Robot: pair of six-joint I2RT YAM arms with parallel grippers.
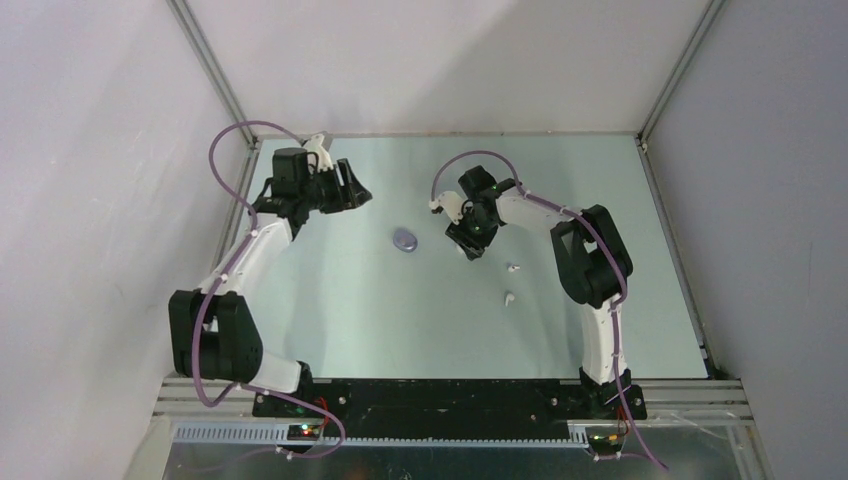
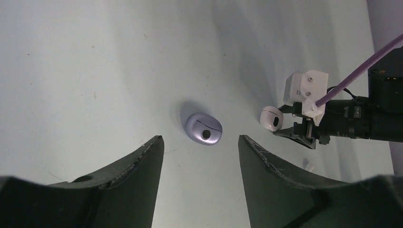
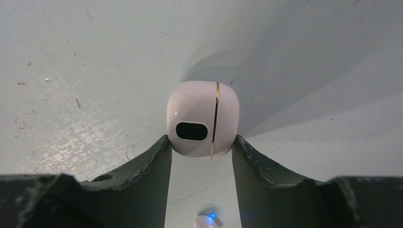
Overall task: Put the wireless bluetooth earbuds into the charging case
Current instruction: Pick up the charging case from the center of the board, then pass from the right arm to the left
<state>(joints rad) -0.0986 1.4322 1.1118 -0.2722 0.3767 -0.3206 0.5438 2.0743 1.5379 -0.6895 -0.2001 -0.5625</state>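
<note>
The right end effector (image 3: 201,140) is clamping the white case (image 3: 202,109), the left end effector (image 2: 200,138) hovering apart, empty; picking up the white earbuds (image 1: 513,268) lying toward its five o'clock likely follows.

From above, the white earbuds (image 1: 513,268) are mere specks, their shape and lie unreadable. The white case (image 3: 202,118) cannot be made out under the tip of the right arm (image 1: 585,260). In the right wrist view the right fingers (image 3: 142,180) cover the case's lower flanks, and a small white thing (image 3: 205,221) with a blue light is cut by the bottom edge. In the left wrist view a white bit (image 2: 308,165) peeks past the left fingers (image 2: 285,180), too little to name. There the right arm runs off the right edge.
</note>
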